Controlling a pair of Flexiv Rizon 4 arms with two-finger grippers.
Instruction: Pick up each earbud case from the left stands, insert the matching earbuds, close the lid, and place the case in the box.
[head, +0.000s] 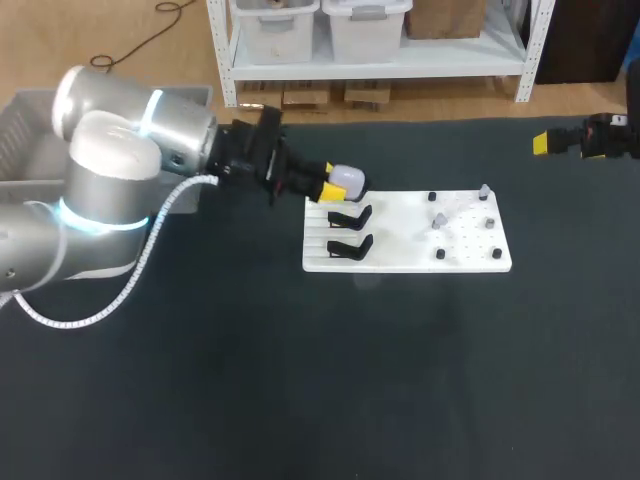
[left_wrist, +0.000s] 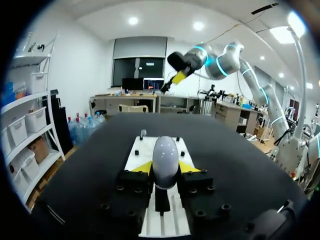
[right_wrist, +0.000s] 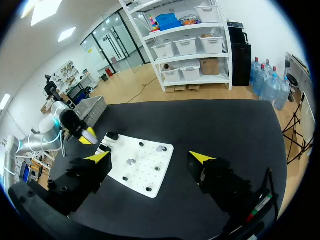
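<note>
My left gripper (head: 335, 182) is shut on a pale, egg-shaped earbud case (head: 347, 179) at the far left corner of the white board (head: 400, 255). In the left wrist view the yellow fingertips (left_wrist: 142, 167) press the case (left_wrist: 165, 160) from both sides, over a black stand (left_wrist: 160, 200). I cannot tell whether the case still rests on that stand. Two empty black stands (head: 350, 216) sit on the board's left part. Small earbuds on pegs (head: 437, 218) stand on its right part. My right gripper (head: 545, 142) hangs open, far off at the right rear, holding nothing.
A grey box (head: 20, 130) stands at the table's far left, behind my left arm. The dark tabletop (head: 350, 380) stretches in front of the board. From the right wrist, the board (right_wrist: 140, 165) lies ahead, with my left gripper (right_wrist: 89, 135) beyond it.
</note>
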